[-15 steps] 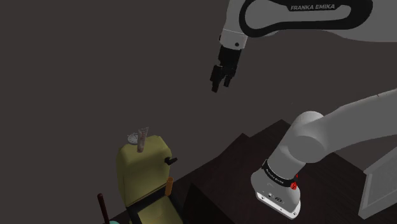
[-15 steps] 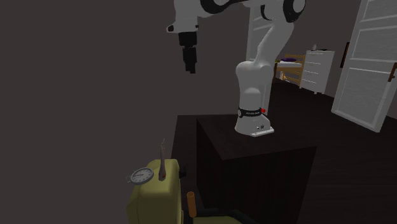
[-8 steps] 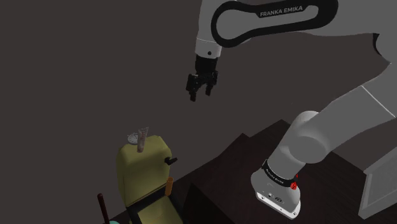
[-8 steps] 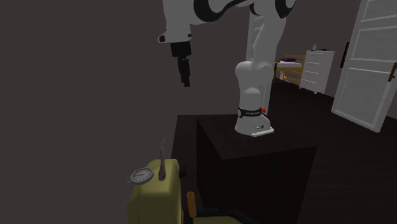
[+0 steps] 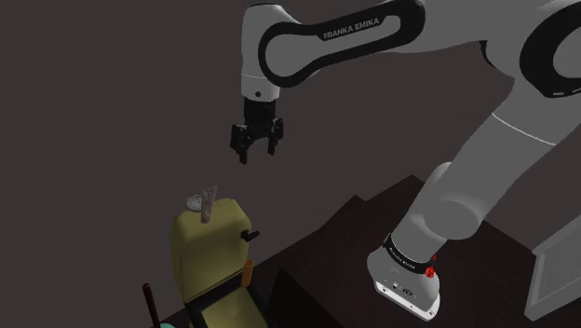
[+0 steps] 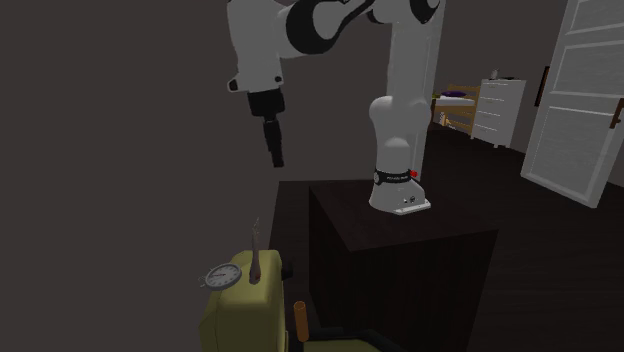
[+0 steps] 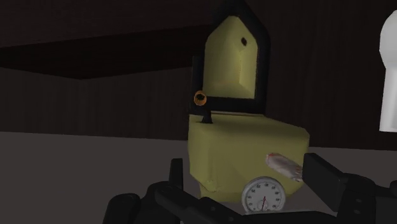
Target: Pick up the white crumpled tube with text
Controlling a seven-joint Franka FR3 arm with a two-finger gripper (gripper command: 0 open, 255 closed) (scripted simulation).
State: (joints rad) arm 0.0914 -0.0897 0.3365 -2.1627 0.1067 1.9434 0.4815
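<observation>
One pair of jaws, black, set wide apart and empty, touching nothing; they point downward from the white arm [image 5: 344, 37] and hang in open air. One task item: white crumpled tube [image 7: 284, 167], whitish with a pink cast, lettering too small to read. Location: on top of the back block of an olive-yellow fixture [image 5: 209, 252], toilet-like in shape, just beside a round white dial [image 7: 263, 195]. Relation to jaws: the tube lies below them and off toward the shoulder view's left, well apart. Seen along the jaws, it sits between the two fingers [image 7: 323, 181], much nearer one than the other, not centred. Long axis: in the shoulder view the tube stands steeply, leaning a little; from the wrist it runs slantwise across the gap, neither square to the fingers nor in line with them. Judgement: a descent with a small sideways shift is needed to centre it, and possibly a wrist turn so the fingers close across its narrow width; the dial alongside risks being knocked. Surroundings: dark box stand [image 6: 400, 250] carrying the arm's base; white door [image 6: 585, 90] at the second exterior view's right.
</observation>
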